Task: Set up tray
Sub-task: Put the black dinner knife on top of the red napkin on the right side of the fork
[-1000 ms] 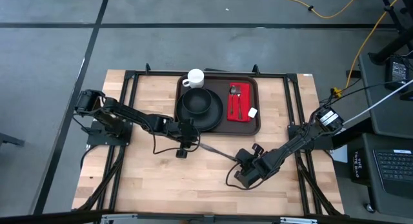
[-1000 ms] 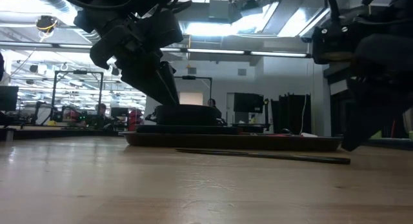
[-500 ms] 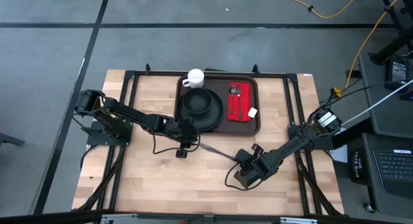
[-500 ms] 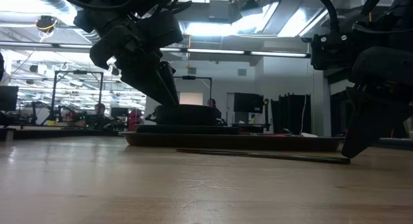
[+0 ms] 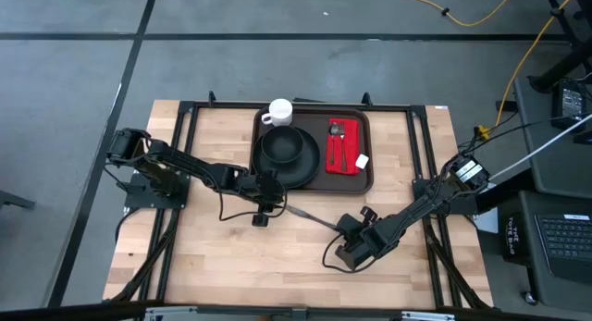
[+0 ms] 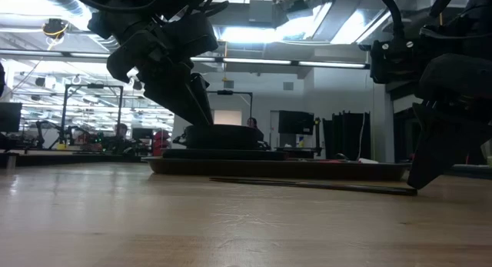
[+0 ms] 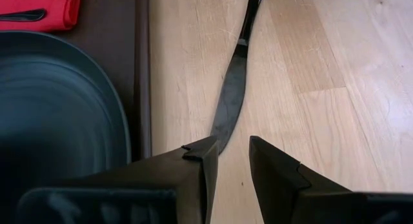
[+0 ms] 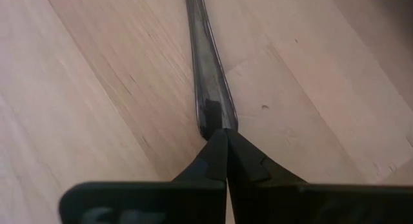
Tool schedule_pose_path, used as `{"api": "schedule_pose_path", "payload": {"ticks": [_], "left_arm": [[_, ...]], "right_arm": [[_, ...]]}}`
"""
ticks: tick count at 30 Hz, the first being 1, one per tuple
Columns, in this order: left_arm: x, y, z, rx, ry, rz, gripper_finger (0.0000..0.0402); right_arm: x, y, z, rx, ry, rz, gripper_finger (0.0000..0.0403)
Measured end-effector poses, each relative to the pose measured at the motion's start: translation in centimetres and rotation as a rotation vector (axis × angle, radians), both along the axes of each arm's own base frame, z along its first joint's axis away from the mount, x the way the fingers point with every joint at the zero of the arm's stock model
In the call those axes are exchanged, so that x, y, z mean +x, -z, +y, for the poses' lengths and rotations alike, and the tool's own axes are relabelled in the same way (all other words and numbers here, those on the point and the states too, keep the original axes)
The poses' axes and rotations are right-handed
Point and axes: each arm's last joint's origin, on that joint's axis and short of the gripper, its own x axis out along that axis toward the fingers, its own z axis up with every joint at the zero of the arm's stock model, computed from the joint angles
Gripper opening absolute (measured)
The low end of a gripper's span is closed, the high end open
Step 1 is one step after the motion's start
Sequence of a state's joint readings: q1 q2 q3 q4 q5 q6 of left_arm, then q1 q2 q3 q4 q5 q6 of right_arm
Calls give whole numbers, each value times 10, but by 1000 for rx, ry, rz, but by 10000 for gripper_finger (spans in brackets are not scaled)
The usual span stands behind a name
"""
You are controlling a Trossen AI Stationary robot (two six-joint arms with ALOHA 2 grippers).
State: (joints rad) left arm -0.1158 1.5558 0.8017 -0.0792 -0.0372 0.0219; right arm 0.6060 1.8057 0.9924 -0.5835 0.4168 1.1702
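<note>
A dark table knife (image 5: 310,216) lies flat on the wooden table near the tray's near edge. My left gripper (image 7: 232,153) is open over the blade's tip (image 7: 222,124), with a finger on either side of it. My right gripper (image 8: 225,139) is shut at the handle's end (image 8: 213,117), slanting down in the low view (image 6: 417,184). The dark brown tray (image 5: 371,178) sits at the far middle of the table. It carries a black plate (image 5: 287,154), a white mug (image 5: 280,111) and a red napkin (image 5: 343,156) with cutlery on it. My right gripper's shut fingertips (image 8: 219,146) meet the free end of the knife's handle (image 8: 211,124), coming from above and slanting in line with the knife. The knife lies flat on the table. Whether my left gripper's finger (image 7: 203,153) touches the blade's tip, I cannot tell.
The tray's raised rim (image 7: 141,75) runs close beside my left gripper, with the plate (image 7: 58,114) just behind it. Bare wood stretches toward the near edge (image 5: 277,275). Black frame rails (image 5: 421,154) border the table's sides.
My right gripper has come down a little, and its shut tips now reach the knife's handle end at the table. The knife and my left gripper have stayed where they were.
</note>
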Motion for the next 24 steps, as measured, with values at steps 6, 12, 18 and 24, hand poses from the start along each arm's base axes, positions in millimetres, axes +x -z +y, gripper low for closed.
{"api": "schedule_pose_path", "payload": {"ticks": [6, 12, 18, 24], "left_arm": [[0, 0, 0, 0, 0, 0, 81], [0, 0, 0, 0, 0, 0, 81], [0, 0, 0, 0, 0, 0, 81], [0, 0, 0, -1, 0, 0, 81]], "right_arm": [[0, 0, 0, 0, 0, 0, 0], [0, 0, 0, 0, 0, 0, 0], [1, 3, 0, -9, 4, 5, 0], [2, 9, 2, -17, 4, 10, 0]]}}
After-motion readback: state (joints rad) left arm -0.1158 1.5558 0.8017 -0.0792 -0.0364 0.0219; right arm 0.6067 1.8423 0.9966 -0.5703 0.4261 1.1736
